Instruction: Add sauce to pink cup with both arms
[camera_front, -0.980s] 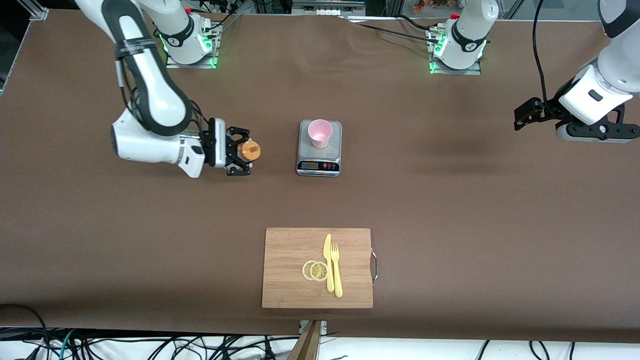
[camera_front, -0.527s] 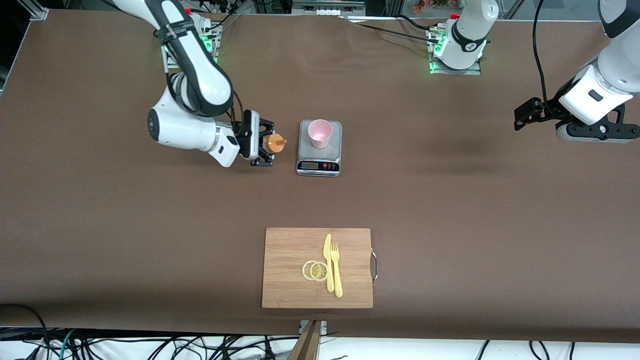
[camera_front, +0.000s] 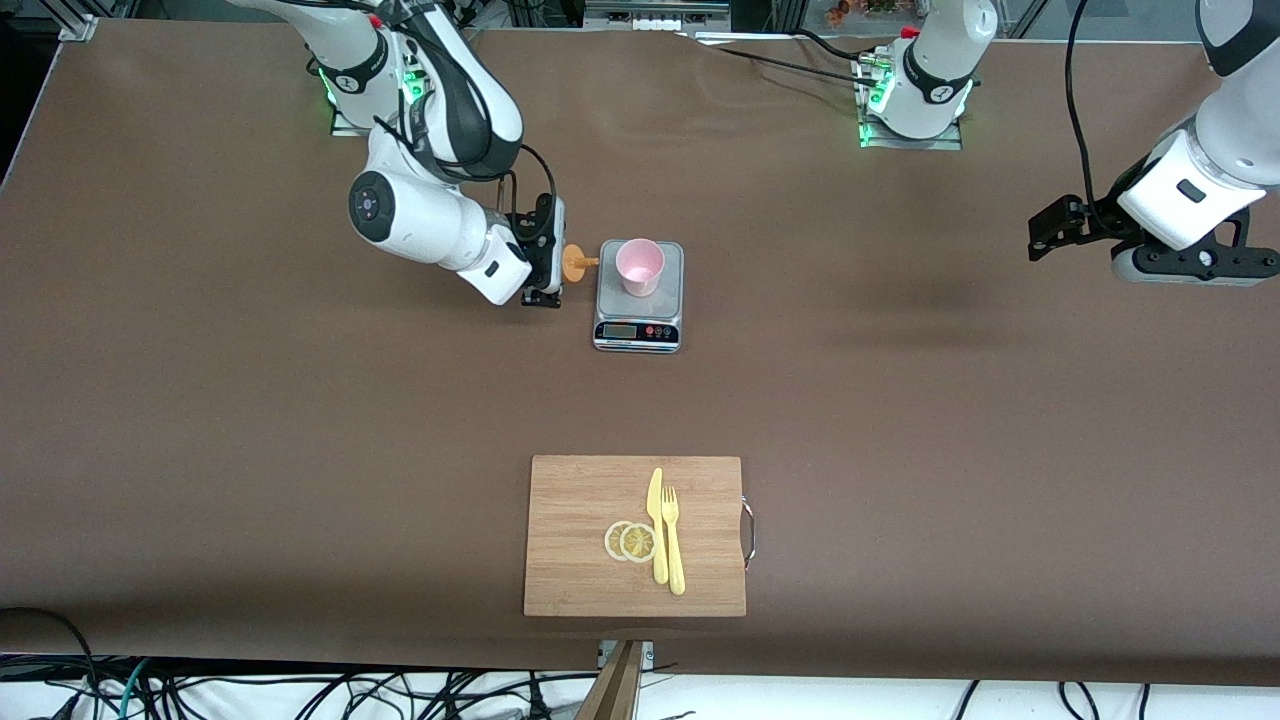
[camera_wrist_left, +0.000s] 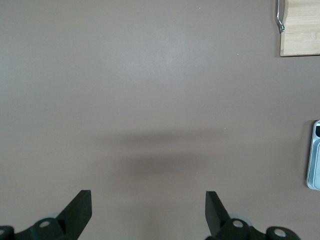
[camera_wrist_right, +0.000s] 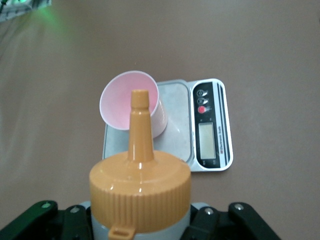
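The right gripper (camera_front: 553, 262) clamps the sauce (camera_front: 576, 263), tipped on its side in the air just beside the grey scale (camera_front: 640, 322), its orange nozzle aimed at 3 o'clock in the front view toward the pink cup (camera_front: 639, 266). The cup stands upright on the scale. The left gripper (camera_front: 1046, 229) waits with fingers (camera_wrist_left: 79, 209) spread wide, holding nothing, over bare table at the left arm's end. At 6 o'clock from the scale lies a wooden cutting board (camera_front: 580, 500) carrying 2 lemon slices (camera_front: 630, 541), 1 knife (camera_front: 656, 525) and 1 fork (camera_front: 673, 540).

Spread jaws above bare table (camera_wrist_left: 150, 100)
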